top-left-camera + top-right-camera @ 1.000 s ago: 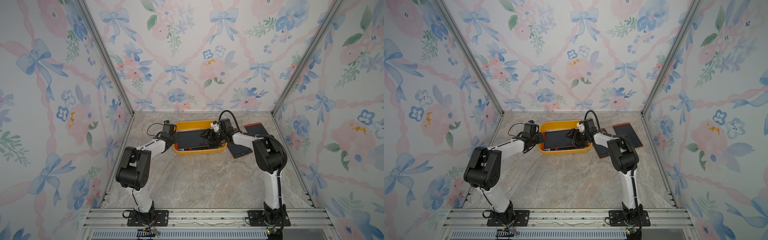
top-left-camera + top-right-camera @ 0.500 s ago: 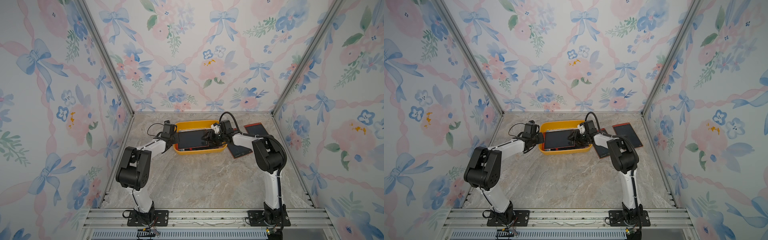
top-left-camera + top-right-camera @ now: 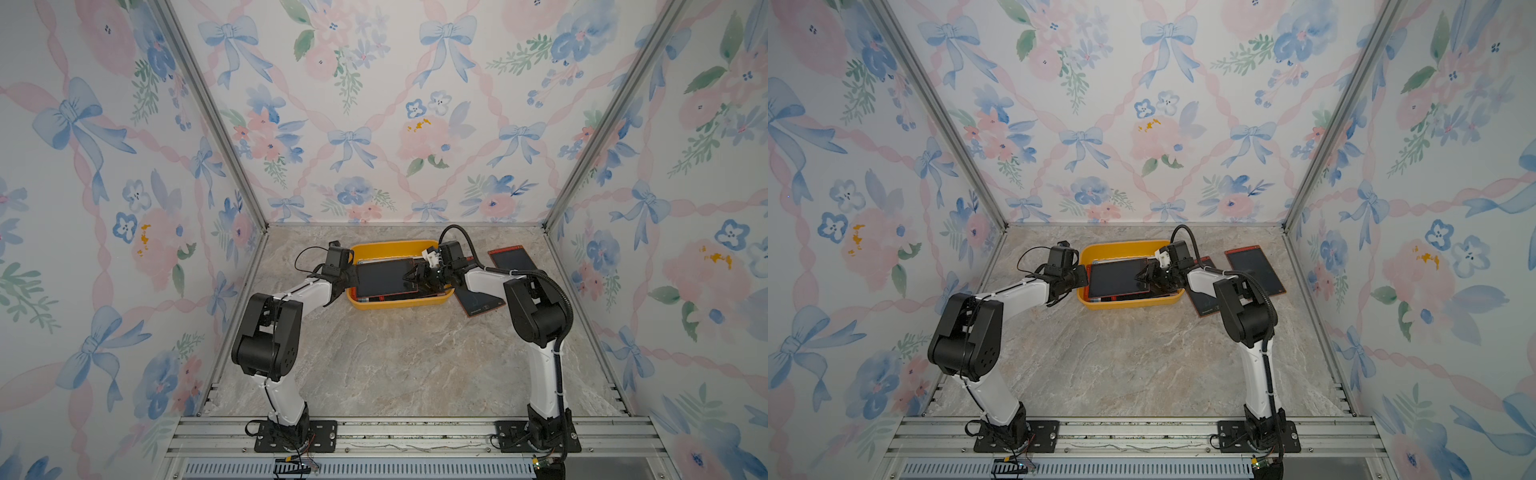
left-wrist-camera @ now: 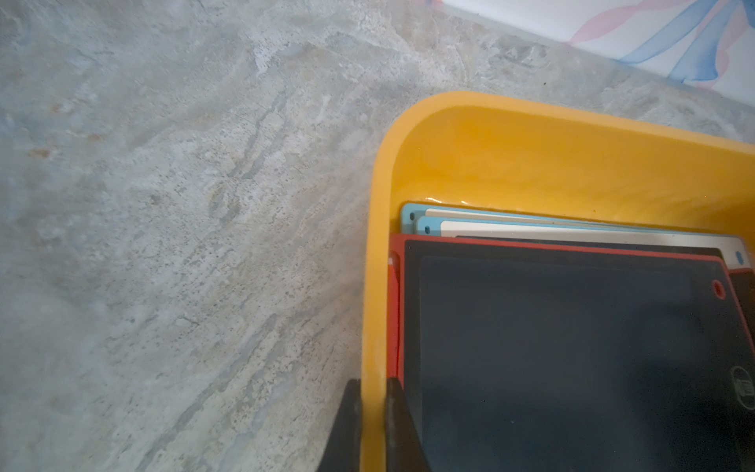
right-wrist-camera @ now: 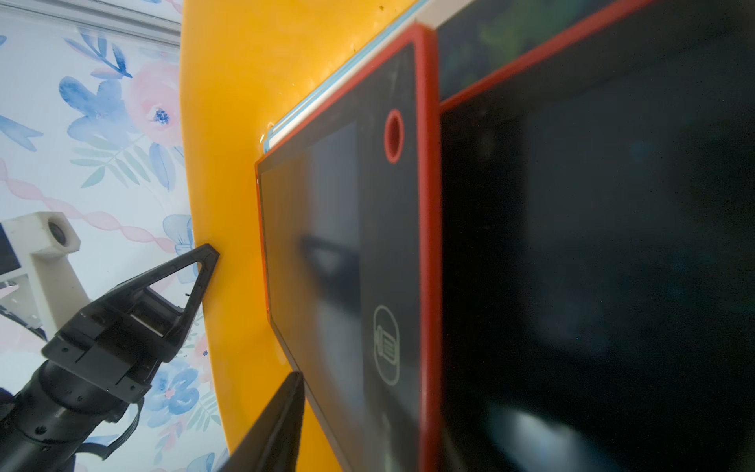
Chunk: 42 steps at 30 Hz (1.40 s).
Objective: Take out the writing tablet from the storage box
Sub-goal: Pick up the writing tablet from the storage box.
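Both arms reach to the storage box [image 3: 397,305], with the writing tablet [image 3: 382,276] inside it.
The left end effector [image 4: 372,392] is clamped on the box's left wall. The right end effector [image 3: 413,277] sits at the red-framed tablet's right edge, and it does not grip it yet. The tablet tops a stack in the box on the worktop [image 3: 395,361].

The left arm [image 3: 307,291] reaches low and far forward, and the left gripper [image 4: 371,386] is squeezed tight, one finger on each side of the storage box [image 4: 510,106] wall. The right arm [image 3: 482,280] bends at its elbow and points back toward the left gripper, and the right gripper [image 5: 255,312] has its fingers [image 5: 206,257] spread apart. The two grippers face each other.
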Available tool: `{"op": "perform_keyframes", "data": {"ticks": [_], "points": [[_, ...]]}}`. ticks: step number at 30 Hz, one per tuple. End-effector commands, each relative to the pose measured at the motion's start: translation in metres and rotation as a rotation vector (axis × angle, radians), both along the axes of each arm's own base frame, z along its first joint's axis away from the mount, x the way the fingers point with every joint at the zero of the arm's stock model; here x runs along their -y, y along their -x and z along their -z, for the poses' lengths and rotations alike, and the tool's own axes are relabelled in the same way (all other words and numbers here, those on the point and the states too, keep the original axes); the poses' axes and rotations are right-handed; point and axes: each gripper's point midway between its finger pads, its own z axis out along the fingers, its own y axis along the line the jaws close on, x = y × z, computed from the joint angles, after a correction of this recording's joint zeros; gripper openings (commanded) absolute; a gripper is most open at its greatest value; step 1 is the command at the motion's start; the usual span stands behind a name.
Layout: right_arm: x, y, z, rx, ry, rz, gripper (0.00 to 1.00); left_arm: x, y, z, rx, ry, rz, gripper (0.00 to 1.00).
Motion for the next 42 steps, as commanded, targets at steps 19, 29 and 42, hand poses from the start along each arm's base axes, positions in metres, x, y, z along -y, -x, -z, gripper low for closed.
{"op": "perform_keyframes", "data": {"ticks": [19,29,42], "points": [[-0.01,0.005,-0.034,0.09,-0.108,-0.043,0.35,0.021,0.019,0.025,-0.107,0.036,0.054,0.0],[-0.01,0.006,-0.04,0.102,-0.131,-0.044,0.24,0.021,0.019,0.025,-0.106,0.037,0.052,0.0],[-0.008,0.006,-0.048,0.135,-0.126,-0.034,0.11,0.021,0.018,0.02,-0.094,0.035,0.057,0.0]]}}
